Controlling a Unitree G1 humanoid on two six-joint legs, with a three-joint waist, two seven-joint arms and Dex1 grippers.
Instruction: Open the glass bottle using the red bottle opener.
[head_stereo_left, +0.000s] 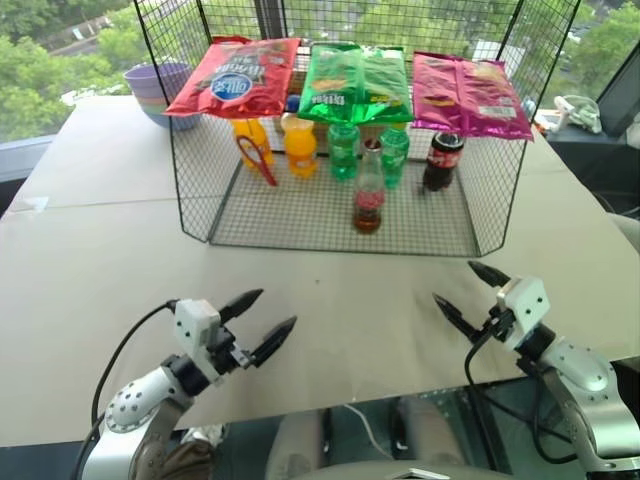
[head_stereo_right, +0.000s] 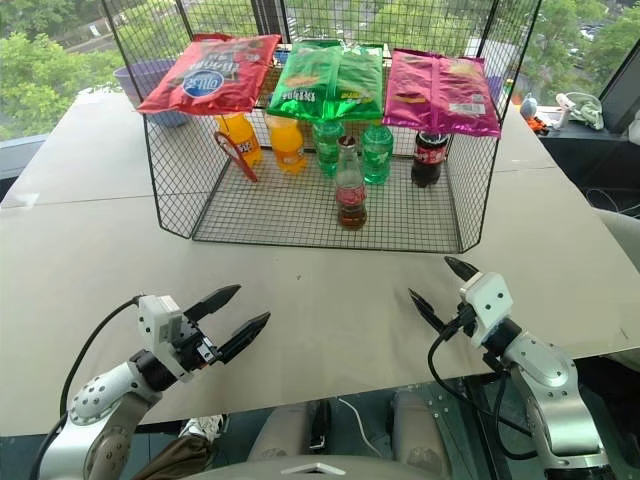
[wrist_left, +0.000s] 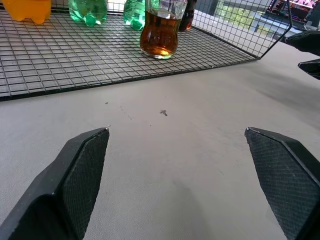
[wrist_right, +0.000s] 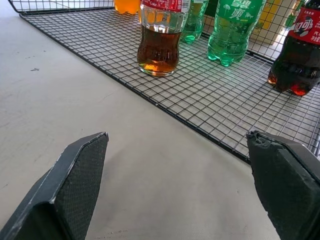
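The glass bottle (head_stereo_left: 369, 190) stands upright near the front of the wire rack's floor (head_stereo_left: 300, 222), cola in its lower part and a red label band around it; it also appears as glass bottle (wrist_left: 161, 31) and glass bottle (wrist_right: 160, 37) in the wrist views. The red bottle opener (head_stereo_left: 256, 155) leans at the rack's left, beside the orange bottles. My left gripper (head_stereo_left: 258, 322) is open over the table, well short of the rack. My right gripper (head_stereo_left: 468, 290) is open too, on the right, with nothing between its fingers.
Two orange bottles (head_stereo_left: 299, 147), two green bottles (head_stereo_left: 343, 150) and a dark cola bottle (head_stereo_left: 443, 160) stand behind the glass one. Three snack bags (head_stereo_left: 357, 82) lie on the rack's top. Purple bowls (head_stereo_left: 155, 90) sit at the back left. Table edge runs just below both grippers.
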